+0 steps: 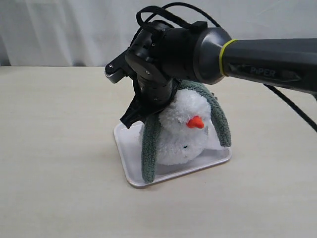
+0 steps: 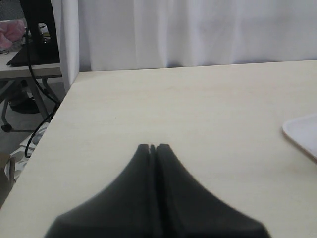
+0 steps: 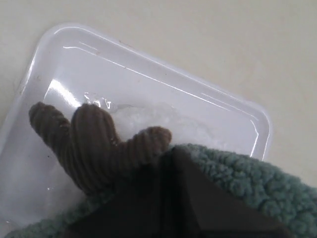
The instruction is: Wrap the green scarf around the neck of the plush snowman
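Edges/room: white tray (image 1: 127,151) sits mid-table (image 1: 59,188), turned askew to the table's edges. Open tabletop lies left, right and near of the tray. The far table edge meets a white curtain (image 1: 74,29). The left wrist view shows the table's left edge dropping to the floor, and one tray corner at the margin.

Task thing: plush snowman (image 1: 178,136) stands on the tray, toward its right and far part. Its orange nose (image 1: 196,122) points to the near side, slightly right. The green scarf (image 1: 149,148) arches over the top of the plush, long axis running left to right across the toy. The left end hangs straight down to the tray's near rim and the right end drops down the snowman's right side. The neck crease cannot be made out, so I cannot tell if the scarf sits in it.

Right gripper (image 1: 130,119): points down at the snowman's left side, jaws pressed together, tips against the scarf's edge and beside the brown twig arm (image 3: 89,144). Whether fabric is pinched cannot be told.

Left gripper (image 2: 152,148): jaws pressed together, holding nothing, over open table well left of the tray.
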Tool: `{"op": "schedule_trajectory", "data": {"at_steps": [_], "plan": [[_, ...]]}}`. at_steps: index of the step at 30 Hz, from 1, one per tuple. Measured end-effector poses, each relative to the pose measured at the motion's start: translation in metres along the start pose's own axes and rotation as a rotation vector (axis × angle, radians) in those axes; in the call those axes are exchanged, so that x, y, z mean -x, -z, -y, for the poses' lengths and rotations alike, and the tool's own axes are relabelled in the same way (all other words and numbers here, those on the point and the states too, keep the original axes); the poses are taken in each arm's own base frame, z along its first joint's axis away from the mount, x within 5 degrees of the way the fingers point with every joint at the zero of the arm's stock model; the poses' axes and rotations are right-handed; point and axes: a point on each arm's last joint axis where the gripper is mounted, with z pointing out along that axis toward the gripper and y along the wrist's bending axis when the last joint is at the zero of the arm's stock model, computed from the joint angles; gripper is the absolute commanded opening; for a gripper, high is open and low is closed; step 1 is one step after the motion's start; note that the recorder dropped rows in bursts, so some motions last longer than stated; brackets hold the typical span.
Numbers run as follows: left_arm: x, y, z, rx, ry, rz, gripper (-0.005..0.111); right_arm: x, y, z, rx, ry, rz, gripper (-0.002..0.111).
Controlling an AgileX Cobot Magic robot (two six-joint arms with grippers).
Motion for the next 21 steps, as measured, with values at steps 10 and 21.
{"op": "schedule_trajectory", "data": {"at_steps": [10, 21], "plan": [[0.0, 0.0, 0.0, 0.0, 0.0, 0.0, 0.0, 0.0, 0.002, 0.002, -0.015, 0.008, 0.007, 0.005], [0.0, 0.0, 0.0, 0.0, 0.0, 0.0, 0.0, -0.007, 0.077, 0.04, -0.056, -0.1, 0.067, 0.041]]}}
